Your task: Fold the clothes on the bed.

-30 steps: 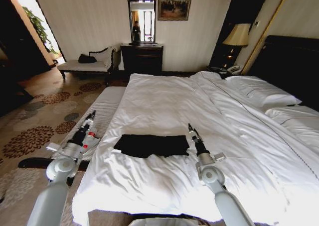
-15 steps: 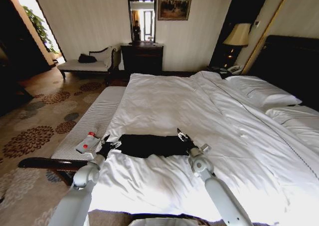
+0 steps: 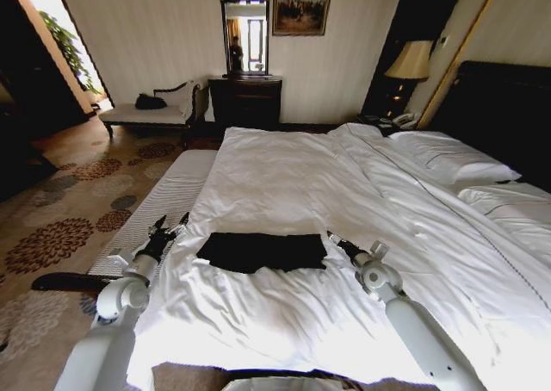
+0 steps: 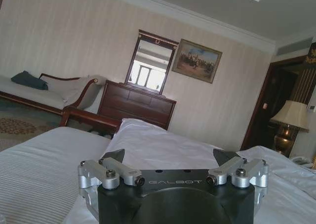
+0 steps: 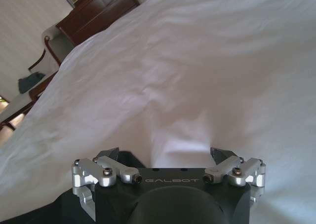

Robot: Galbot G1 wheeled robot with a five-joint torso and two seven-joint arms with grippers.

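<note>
The T-shirt [image 3: 261, 251] lies folded on the bed [image 3: 284, 176], near its foot edge before me. My left gripper [image 3: 169, 229] sits just left of it, over the bench [image 3: 164, 206] beside the bed; my right gripper [image 3: 336, 238] sits just right of it.

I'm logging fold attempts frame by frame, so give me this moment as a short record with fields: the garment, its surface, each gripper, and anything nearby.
garment: black T-shirt, lying flat as a wide folded band, held by neither gripper
surface: white bed, T-shirt near its foot edge
left gripper: open, beside the T-shirt's left end, apart from it
right gripper: open, at the T-shirt's right end, low over the duvet
nearby: striped bench along the bed's left side
</note>
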